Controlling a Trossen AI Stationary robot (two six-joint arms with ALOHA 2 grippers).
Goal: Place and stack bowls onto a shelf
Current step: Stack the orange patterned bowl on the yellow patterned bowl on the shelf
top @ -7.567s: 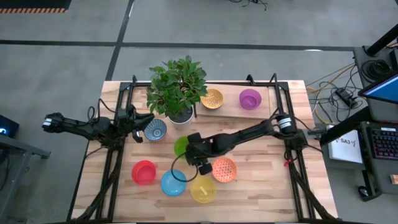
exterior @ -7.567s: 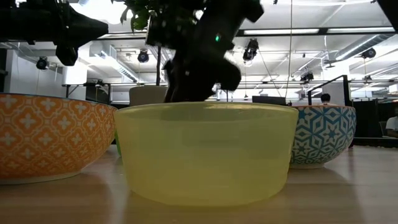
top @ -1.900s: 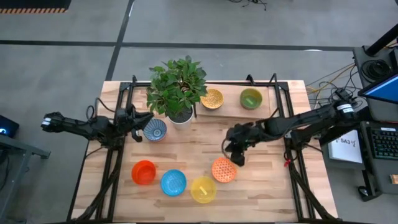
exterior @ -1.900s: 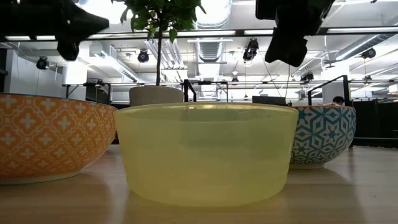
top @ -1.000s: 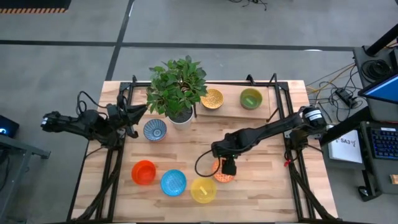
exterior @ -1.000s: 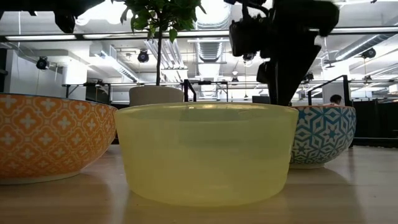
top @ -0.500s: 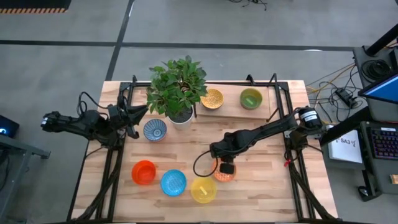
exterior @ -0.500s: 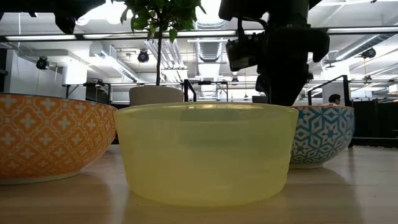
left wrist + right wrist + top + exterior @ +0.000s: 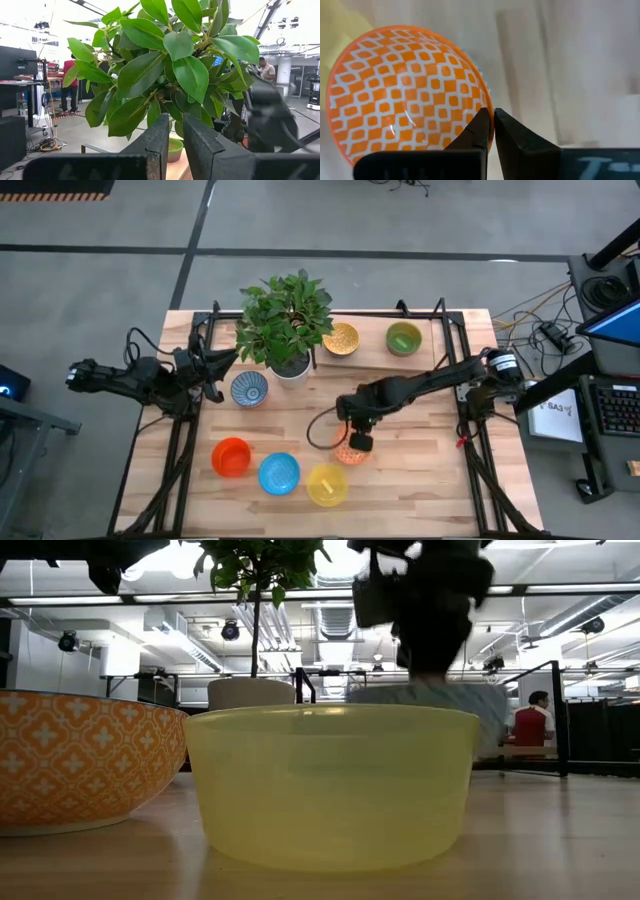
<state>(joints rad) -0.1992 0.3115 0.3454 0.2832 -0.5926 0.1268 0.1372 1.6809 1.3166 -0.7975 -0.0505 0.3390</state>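
My right gripper [image 9: 358, 442] is shut on the orange patterned bowl [image 9: 405, 95], which hangs a little above the tabletop; its outside shows as a blur [image 9: 430, 698] in the low view. On the table's near part stand the red bowl [image 9: 231, 457], the blue bowl [image 9: 279, 473] and the yellow bowl [image 9: 327, 484]. The blue-white patterned bowl [image 9: 249, 388] stands by the plant pot. The shelf [image 9: 375, 352] at the far right carries a yellow patterned bowl [image 9: 340, 338] and a green bowl [image 9: 404, 337]. My left gripper [image 9: 215, 368] waits shut at the far left, its fingers [image 9: 160, 135] facing the plant. My right gripper pinches the orange patterned bowl's rim [image 9: 482, 100], one finger inside the bowl and one outside. The fingers come from above, pointing down. The bowl hangs clear of the table, mouth up.
A leafy plant in a white pot [image 9: 290, 365] stands at the far middle, next to the shelf's left end. Black metal posts [image 9: 445, 340] frame the shelf. Bare wood lies between the near bowls and the shelf. A person in red [image 9: 530, 725] sits in the room behind.
My right gripper has shut on the orange patterned bowl's rim and risen. The bowl has been lifted clear of the table and has shifted slightly toward the table's left and far edges.
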